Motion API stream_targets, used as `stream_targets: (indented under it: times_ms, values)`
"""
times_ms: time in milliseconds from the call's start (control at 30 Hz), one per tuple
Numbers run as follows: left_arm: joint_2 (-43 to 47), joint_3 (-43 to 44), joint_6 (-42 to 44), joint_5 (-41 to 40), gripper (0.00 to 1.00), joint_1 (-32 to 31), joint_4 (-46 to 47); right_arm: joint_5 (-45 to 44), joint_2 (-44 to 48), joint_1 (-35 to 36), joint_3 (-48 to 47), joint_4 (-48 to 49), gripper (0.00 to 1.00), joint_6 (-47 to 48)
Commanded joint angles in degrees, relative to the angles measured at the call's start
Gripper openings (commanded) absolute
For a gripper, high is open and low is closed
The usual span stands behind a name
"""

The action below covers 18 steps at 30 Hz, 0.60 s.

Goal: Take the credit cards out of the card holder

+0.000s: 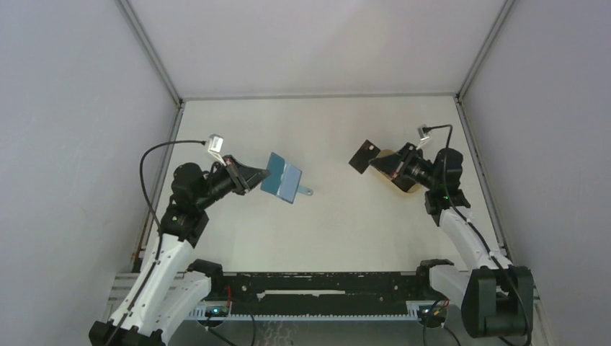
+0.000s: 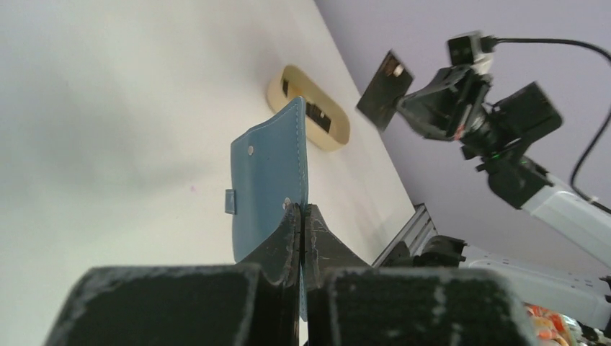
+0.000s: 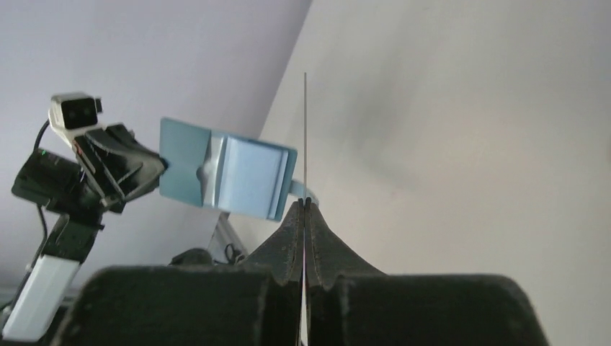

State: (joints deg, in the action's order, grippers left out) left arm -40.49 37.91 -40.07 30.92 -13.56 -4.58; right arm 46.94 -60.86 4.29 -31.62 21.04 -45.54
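The teal-blue card holder (image 1: pixel 282 178) hangs open like a book above the table, its snap tab (image 1: pixel 306 192) pointing right. My left gripper (image 1: pixel 263 175) is shut on the holder's left edge; in the left wrist view the fingers (image 2: pixel 301 209) pinch the holder (image 2: pixel 266 187). My right gripper (image 1: pixel 377 164) is shut on a black credit card (image 1: pixel 364 156), held in the air apart from the holder. The right wrist view shows that card edge-on as a thin line (image 3: pixel 305 130) above the gripper (image 3: pixel 305 203), with the open holder (image 3: pixel 230 173) beyond. No card shows in the holder's slots.
A tan oval dish (image 1: pixel 403 184) lies on the table under the right gripper; the left wrist view shows dark flat items in the dish (image 2: pixel 310 108). Grey walls close in the table at left, right and back. The arm bases and a black rail run along the near edge.
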Motion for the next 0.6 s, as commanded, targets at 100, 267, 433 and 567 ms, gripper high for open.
stream_targets:
  times_ms: [100, 267, 433, 567]
  values:
    - [-2.1, -5.2, 1.7, 1.1, 0.00, 0.4, 7.6, -1.8, 4.7, -12.5, -0.6, -16.7, 0.00, 7.5]
    - [-3.9, -11.4, -3.0, -0.3, 0.00, 0.3, 17.2, -5.0, 3.9, -19.6, -0.4, -19.3, 0.00, 6.2]
    - [-9.8, -17.9, -5.5, -1.4, 0.00, 0.3, 27.9, -7.9, 4.1, -23.2, -0.4, -19.2, 0.00, 5.2]
    - [-15.5, -17.8, -3.6, -1.4, 0.00, 0.3, 29.9, -11.6, 4.6, -23.4, -0.4, -20.8, 0.00, 6.7]
